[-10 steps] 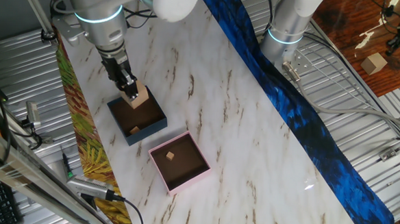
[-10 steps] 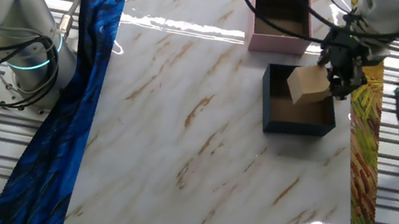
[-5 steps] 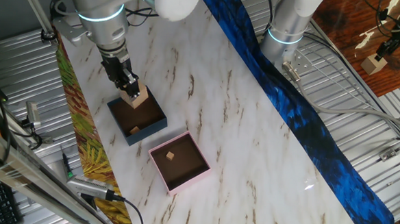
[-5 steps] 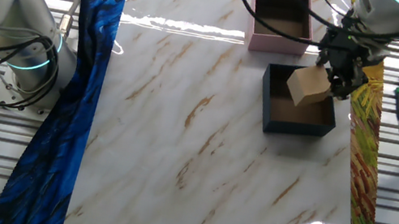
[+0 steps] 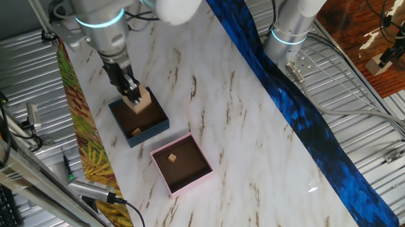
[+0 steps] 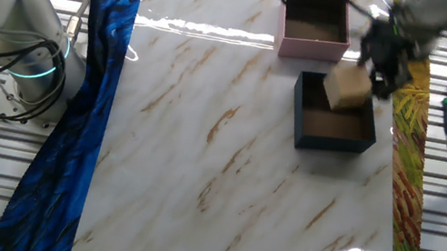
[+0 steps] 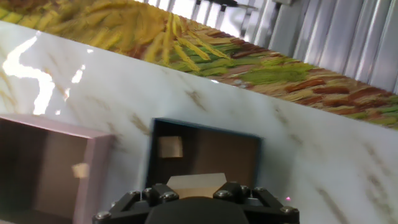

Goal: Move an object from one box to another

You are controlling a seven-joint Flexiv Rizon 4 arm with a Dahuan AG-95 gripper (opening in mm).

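So the gripper (image 5: 135, 96) is clamped on a tan wooden block (image 5: 142, 101) and has it in the air right above the dark navy box (image 5: 139, 120), over the box's far edge in one fixed view. From the other fixed view the block (image 6: 346, 88) hangs over the navy box (image 6: 333, 117) on the side nearest the pink box (image 6: 315, 24). The two boxes sit just beside each other on the marble worktop (image 5: 257, 137), not quite touching as far as I can tell. There's a smaller tan cube (image 7: 170, 147) lying inside the navy box and another little one (image 5: 173, 158) inside the pink box. Hand view is a bit blurry.
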